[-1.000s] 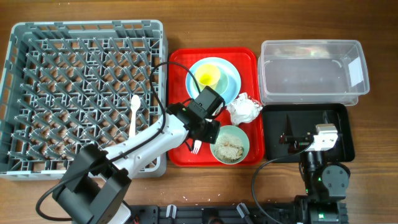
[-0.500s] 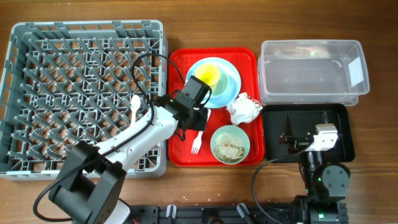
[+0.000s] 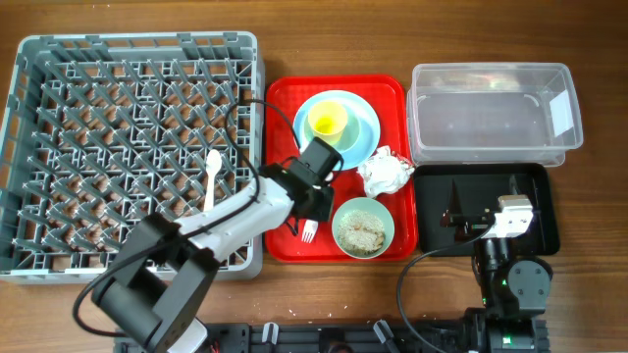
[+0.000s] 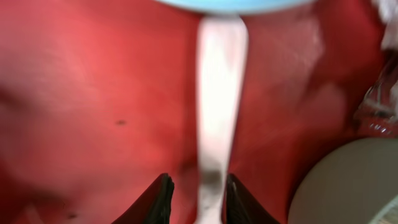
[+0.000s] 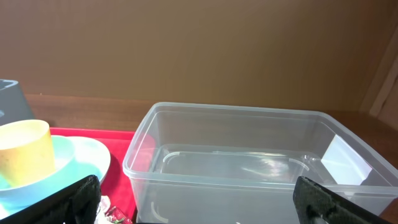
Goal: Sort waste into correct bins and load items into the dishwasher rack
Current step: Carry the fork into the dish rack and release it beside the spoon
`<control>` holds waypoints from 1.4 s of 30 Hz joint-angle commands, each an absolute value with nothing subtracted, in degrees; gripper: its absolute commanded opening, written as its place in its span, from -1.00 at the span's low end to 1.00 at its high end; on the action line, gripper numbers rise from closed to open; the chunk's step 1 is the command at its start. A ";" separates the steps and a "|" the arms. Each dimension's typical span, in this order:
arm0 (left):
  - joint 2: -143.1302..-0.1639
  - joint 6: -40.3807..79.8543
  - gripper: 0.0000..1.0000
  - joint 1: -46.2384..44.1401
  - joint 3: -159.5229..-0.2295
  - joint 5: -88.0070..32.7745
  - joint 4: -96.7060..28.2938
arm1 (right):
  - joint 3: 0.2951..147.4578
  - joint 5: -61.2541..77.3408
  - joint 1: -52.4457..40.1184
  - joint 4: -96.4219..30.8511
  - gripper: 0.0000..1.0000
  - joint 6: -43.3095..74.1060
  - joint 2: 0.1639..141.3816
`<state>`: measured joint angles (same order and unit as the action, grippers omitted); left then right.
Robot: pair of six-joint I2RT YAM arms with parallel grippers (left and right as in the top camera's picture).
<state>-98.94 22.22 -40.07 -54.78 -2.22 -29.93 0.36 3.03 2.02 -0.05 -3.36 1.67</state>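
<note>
A white fork (image 4: 219,93) lies on the red tray (image 3: 285,108), its tines (image 3: 308,232) showing below my left gripper (image 3: 312,201). In the left wrist view my left gripper (image 4: 198,180) straddles the handle with its jaws narrowly open: the right finger touches it and a gap shows on the left. The grey dishwasher rack (image 3: 137,41) holds a white spoon (image 3: 212,181). The yellow cup (image 3: 328,121) sits on the blue plate (image 3: 365,123). A green bowl (image 3: 363,227) holds crumbs, beside the paper wad (image 3: 385,173). My right gripper (image 5: 199,194) stands wide open facing the clear tub (image 5: 249,149).
The clear tub (image 3: 491,108) stands at the back right with the black tray (image 3: 530,181) in front of it, under my right arm. The red tray lies between the rack and these bins. Wooden table shows round everything.
My left gripper swung up and left off the fork, then came back down over its handle. The fork stays on the red tray. The right arm has not moved.
</note>
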 commanded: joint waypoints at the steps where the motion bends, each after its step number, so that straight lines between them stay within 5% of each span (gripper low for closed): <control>1: -101.34 22.98 -0.48 -42.17 -54.26 -1.23 -29.06 | 0.30 3.92 1.69 0.10 0.99 -4.12 1.67; 10: -102.39 23.20 -0.92 -42.76 -54.26 2.26 -30.00 | 0.30 3.92 1.69 0.10 0.99 -4.12 1.67; 27: -76.84 22.76 -0.92 -40.95 -54.83 9.54 -37.58 | 0.30 3.92 1.69 0.10 0.99 -4.12 1.67; 42: -70.78 16.32 -0.92 -12.27 -54.85 7.18 -45.12 | 0.30 3.92 1.69 0.10 1.00 -4.12 1.67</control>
